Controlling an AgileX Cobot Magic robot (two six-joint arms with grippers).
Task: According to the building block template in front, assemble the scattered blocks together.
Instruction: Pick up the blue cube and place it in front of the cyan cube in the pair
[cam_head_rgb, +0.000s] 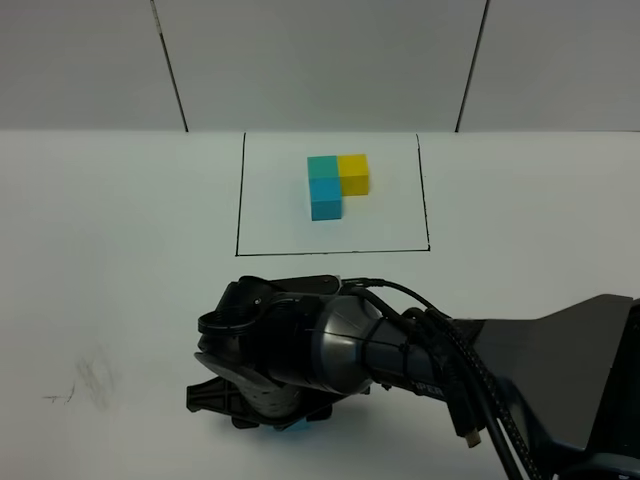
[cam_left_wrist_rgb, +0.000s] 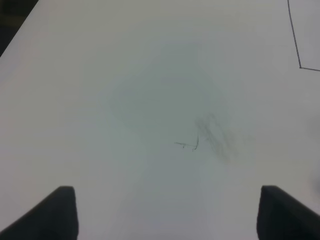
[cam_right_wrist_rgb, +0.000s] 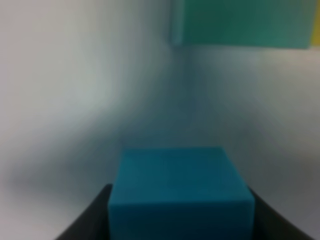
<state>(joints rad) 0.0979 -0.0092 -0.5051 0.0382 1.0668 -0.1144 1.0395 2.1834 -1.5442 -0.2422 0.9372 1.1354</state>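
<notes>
The right gripper (cam_right_wrist_rgb: 180, 220) has its fingers closed on the sky-blue cube (cam_right_wrist_rgb: 181, 192), low over the counter (cam_head_rgb: 120, 300). Just ahead lies the teal-green cube (cam_right_wrist_rgb: 245, 22). Farther off, the framed template (cam_head_rgb: 337, 185) waits. The left gripper (cam_left_wrist_rgb: 167, 215) hangs wide, empty.

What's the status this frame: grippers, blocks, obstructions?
Right gripper shut on sky-blue cube. Left gripper open, empty. Teal-green cube beyond; template untouched. Nothing obstructing.
</notes>
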